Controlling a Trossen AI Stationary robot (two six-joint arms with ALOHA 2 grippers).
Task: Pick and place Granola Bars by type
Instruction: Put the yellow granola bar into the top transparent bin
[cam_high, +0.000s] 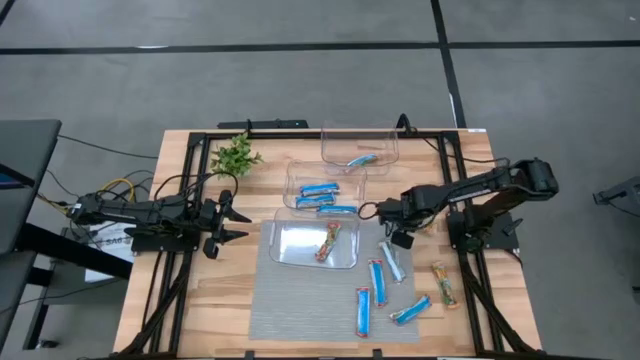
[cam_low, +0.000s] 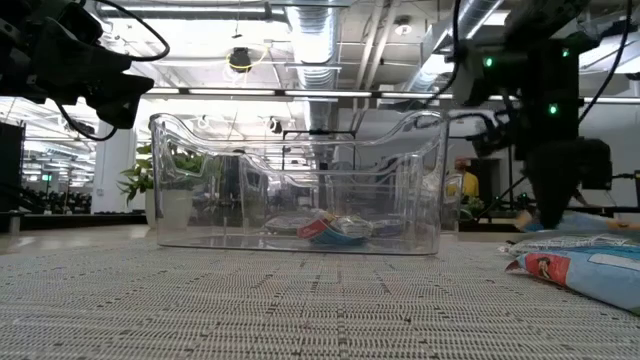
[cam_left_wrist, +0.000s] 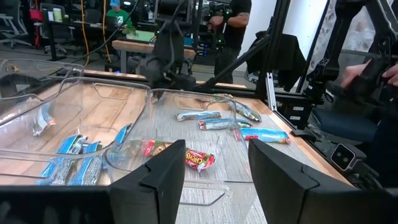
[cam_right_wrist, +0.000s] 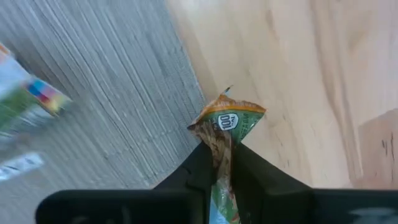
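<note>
The right gripper (cam_right_wrist: 225, 163) is clenched on a crinkled green and orange wrapped granola bar (cam_right_wrist: 225, 127), whose end sticks out past the dark fingers, above the edge where the grey ribbed mat (cam_right_wrist: 93, 93) meets the pale wooden table (cam_right_wrist: 298, 74). Beside this gripper, on the mat, lie several loose blue wrapped granola bars (cam_high: 378, 282). Just beyond it stand three clear plastic bins (cam_high: 316, 243): the nearest one holds a red multicolour bar (cam_high: 328, 241), the middle one bright blue bars (cam_high: 320, 190). The left gripper (cam_high: 232, 222) waits with its fingers apart on the other side of the bins.
</note>
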